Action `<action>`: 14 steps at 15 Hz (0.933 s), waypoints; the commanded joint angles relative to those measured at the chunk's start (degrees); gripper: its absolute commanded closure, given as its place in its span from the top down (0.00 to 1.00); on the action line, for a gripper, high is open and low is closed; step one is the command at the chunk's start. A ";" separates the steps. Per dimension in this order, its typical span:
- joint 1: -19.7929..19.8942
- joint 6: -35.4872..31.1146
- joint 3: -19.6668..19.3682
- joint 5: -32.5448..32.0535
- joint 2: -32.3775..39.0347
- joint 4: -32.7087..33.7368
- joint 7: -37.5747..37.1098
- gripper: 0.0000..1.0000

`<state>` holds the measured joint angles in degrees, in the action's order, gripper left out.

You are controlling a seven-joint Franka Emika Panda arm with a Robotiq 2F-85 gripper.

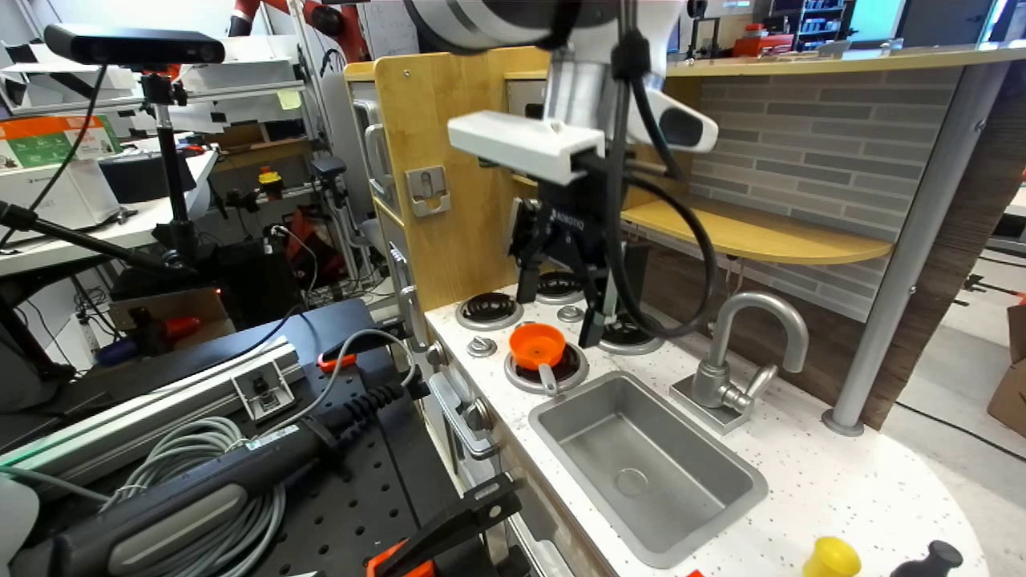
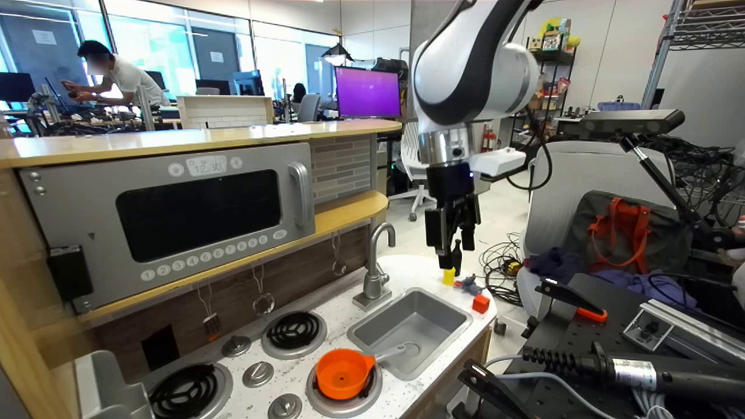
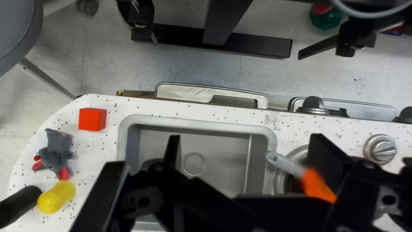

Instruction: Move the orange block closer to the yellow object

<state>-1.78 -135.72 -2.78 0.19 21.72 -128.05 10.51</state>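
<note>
Gripper [image 1: 559,314] hangs above the counter [image 1: 874,481], released, its two fingers spread well apart. In an exterior view a cable [image 1: 616,208] loops beside it and partly screens it. Block [image 3: 92,119] rests on the counter's rounded end, just beside the sink [image 3: 196,120], near the edge fitted with handles [image 3: 193,92]. Yellow object [image 3: 56,197] sits on the same end, toward the opposite edge, apart from the block.

Obstruction noted: a grey plush [image 3: 55,154] with red parts lies between block and yellow object, separate from the block and close to the yellow object; contact there cannot be determined. A black bottle [image 2: 458,256] stands upright just beside the yellow object; contact likewise cannot be confirmed.

Beyond the sink, an orange pan [image 2: 342,372] sits on a burner [image 1: 571,367], its handle pointing toward the sink. Three other burners [image 2: 293,331] and several knobs [image 2: 258,374] share that area. Faucet [image 1: 753,353] rises on the sink's rear side. Behind it a rounded shelf [image 1: 761,232] projects from the wall, and a grey post [image 1: 922,248] stands on the counter. Alongside, a black bench [image 1: 345,521] carries a clamp [image 1: 457,529] jutting toward the handles.
</note>
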 commanded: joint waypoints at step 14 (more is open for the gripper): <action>3.60 3.49 -5.24 -3.20 31.24 26.91 -10.90 1.00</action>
<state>1.04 -134.52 -7.63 -1.05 51.16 -104.40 0.91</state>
